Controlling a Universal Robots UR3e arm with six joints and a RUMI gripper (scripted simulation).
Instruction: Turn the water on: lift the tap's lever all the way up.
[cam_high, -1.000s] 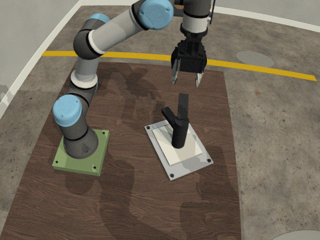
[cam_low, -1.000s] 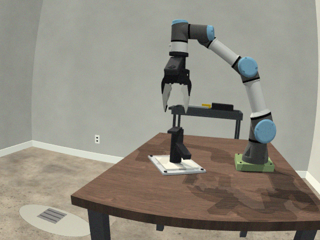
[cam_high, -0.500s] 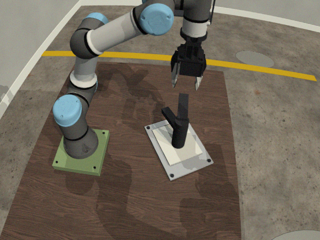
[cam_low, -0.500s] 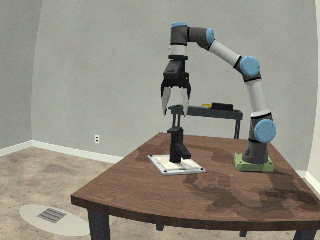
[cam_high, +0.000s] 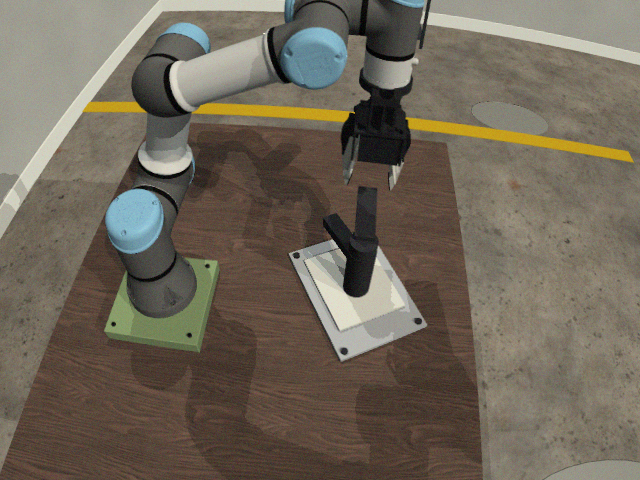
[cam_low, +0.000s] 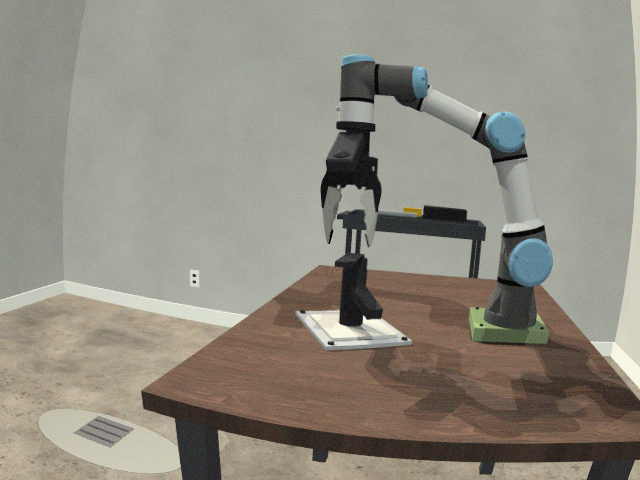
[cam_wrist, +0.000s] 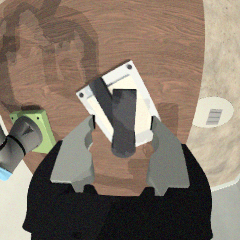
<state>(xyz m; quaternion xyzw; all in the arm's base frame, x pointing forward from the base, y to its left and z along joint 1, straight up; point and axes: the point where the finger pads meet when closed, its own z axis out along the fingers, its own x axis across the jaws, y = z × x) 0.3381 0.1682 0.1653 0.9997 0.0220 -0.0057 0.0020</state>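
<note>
Locate the tap (cam_high: 360, 260) upright on its grey mounting plate (cam_high: 361, 338), mid-table (cam_high: 258, 387). Its lever (cam_high: 367, 209) lies flat across the top of the body. Your gripper (cam_high: 371, 178) hangs above the lever, jaws partly open, holding nothing, clear of contact.

Free air btwn pincer (cam_high: 371, 178) & lever (cam_high: 366, 211)
</note>
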